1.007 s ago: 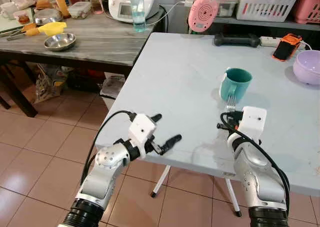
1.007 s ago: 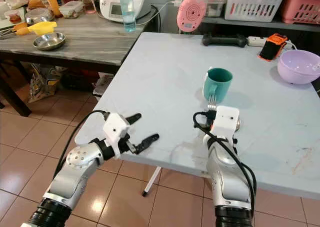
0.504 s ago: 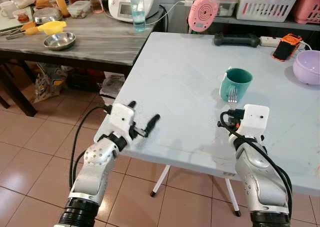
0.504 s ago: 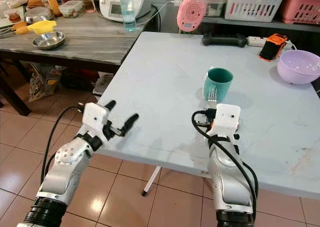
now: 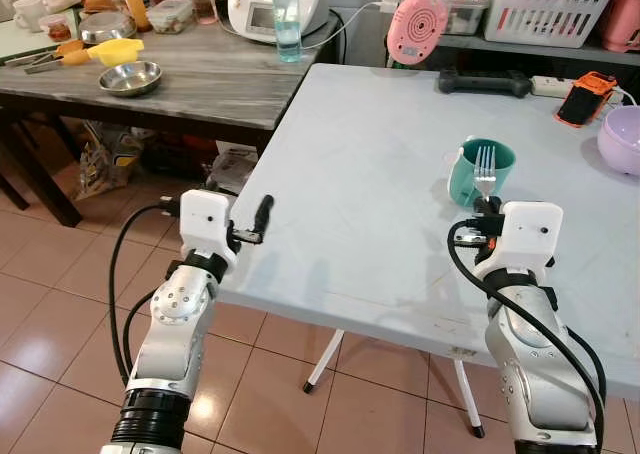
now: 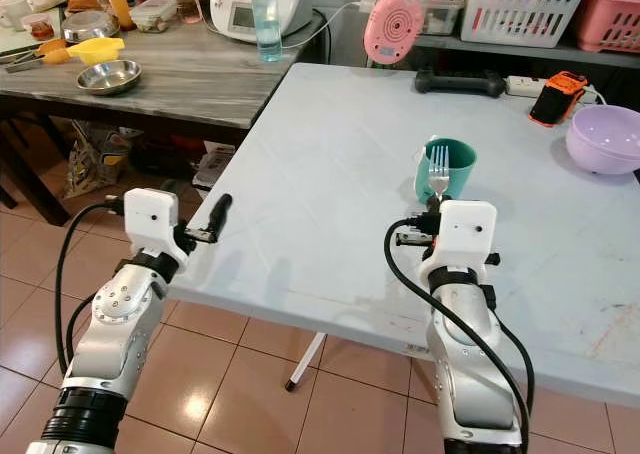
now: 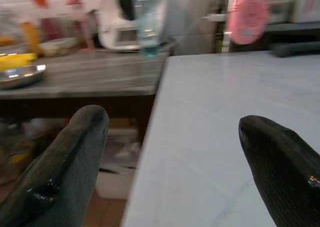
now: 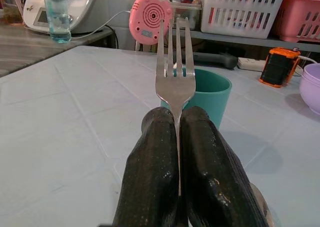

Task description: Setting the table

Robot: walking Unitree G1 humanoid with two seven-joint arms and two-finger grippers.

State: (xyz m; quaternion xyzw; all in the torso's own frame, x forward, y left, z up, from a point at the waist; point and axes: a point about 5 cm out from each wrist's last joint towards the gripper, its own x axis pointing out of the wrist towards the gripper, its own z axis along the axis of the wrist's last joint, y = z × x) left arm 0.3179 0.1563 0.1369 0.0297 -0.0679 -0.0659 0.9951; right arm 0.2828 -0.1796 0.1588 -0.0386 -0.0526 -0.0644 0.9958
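Note:
My right gripper (image 8: 177, 137) is shut on a silver fork (image 8: 175, 72), whose tines stand upright above the fingers (image 8: 152, 162). It hovers over the grey table (image 5: 350, 164) near its front edge, just in front of a teal mug (image 5: 478, 170). The fork (image 5: 485, 169) reaches up in front of the mug's rim. My left gripper (image 5: 255, 224) is open at the table's left front corner, with nothing between its fingers (image 7: 65, 162). A lilac bowl (image 6: 605, 137) sits at the table's right edge.
At the back of the grey table lie a pink round device (image 5: 417, 27), a black handle (image 5: 485, 81) and an orange-black tool (image 5: 588, 96). A dark wooden table (image 5: 150, 79) to the left carries a steel bowl (image 5: 130, 77), a bottle (image 5: 288, 19) and kitchen items. Tiled floor lies below.
My right gripper has lifted and tilted the fork upright. My left arm has swung leftward to the table's corner. The camera has shifted slightly.

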